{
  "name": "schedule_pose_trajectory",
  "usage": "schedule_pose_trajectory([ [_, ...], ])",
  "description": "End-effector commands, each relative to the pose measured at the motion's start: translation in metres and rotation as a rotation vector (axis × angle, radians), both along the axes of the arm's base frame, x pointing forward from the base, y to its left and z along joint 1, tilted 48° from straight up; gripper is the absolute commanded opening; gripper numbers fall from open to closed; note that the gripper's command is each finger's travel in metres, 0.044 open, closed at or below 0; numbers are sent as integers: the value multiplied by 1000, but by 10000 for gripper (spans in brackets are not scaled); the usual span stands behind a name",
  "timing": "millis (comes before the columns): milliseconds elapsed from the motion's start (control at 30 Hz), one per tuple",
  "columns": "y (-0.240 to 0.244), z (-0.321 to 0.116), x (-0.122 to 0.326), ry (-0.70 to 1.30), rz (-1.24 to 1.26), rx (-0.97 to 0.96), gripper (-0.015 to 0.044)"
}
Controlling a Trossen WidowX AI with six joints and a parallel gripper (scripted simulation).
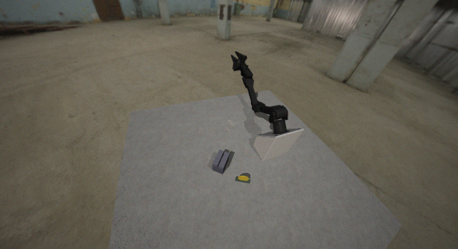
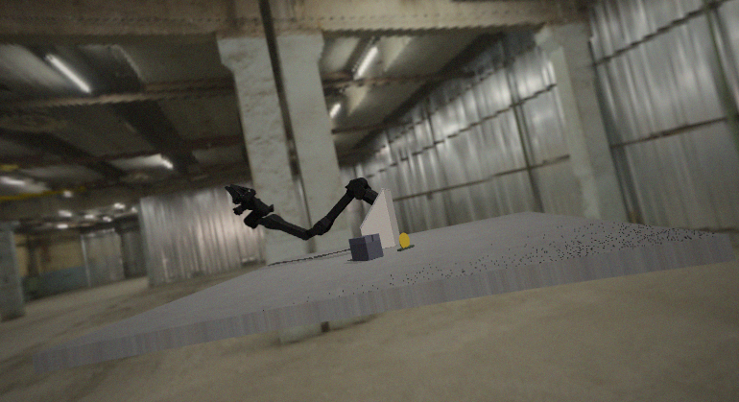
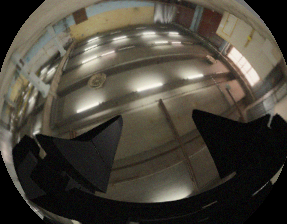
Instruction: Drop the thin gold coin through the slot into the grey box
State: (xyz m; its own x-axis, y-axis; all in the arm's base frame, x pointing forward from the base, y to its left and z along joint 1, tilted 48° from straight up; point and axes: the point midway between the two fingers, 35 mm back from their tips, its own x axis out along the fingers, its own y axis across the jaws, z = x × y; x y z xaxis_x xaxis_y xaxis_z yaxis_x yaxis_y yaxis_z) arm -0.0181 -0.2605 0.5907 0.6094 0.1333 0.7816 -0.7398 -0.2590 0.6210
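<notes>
Setting: bare industrial hall with concrete pillars and corrugated metal walls; a grey table (image 1: 192, 202) stands on the dusty floor.
Arm base: black arm (image 1: 253, 96) mounted on a pale wedge-shaped block (image 1: 277, 144) near the table's far side.
Arm pose: stretched up and away from the work area — the gripper (image 1: 238, 57) is raised high, well apart from the coin and box.
Fingers: spread wide with nothing between them; the wrist view shows both dark fingers framing only ceiling lights and beams.
Coin: gold coin (image 1: 243, 177) standing on edge in its dark-green holder (image 1: 242, 180), on the table in front of the wedge block; from the exterior view its round face (image 2: 404, 240) is plainly upright.
Box: closed grey box (image 1: 220, 160) with a narrow slot (image 1: 222, 160) running along its lid — near the coin holder, not touching it.
Layout: box and holder sit side by side near the middle of the table, both close to the wedge block.
</notes>
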Motion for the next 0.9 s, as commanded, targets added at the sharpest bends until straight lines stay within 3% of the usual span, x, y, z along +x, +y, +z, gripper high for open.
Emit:
schedule_pose_trajectory([
  [0, 3, 1, 1, 2, -3, -6, 374],
  [267, 117, 31, 35, 103, -108, -274, 164],
  [600, 258, 20, 102, 266, -99, -543, 161],
  [867, 360, -32, 179, 488, -133, -768, 161],
])
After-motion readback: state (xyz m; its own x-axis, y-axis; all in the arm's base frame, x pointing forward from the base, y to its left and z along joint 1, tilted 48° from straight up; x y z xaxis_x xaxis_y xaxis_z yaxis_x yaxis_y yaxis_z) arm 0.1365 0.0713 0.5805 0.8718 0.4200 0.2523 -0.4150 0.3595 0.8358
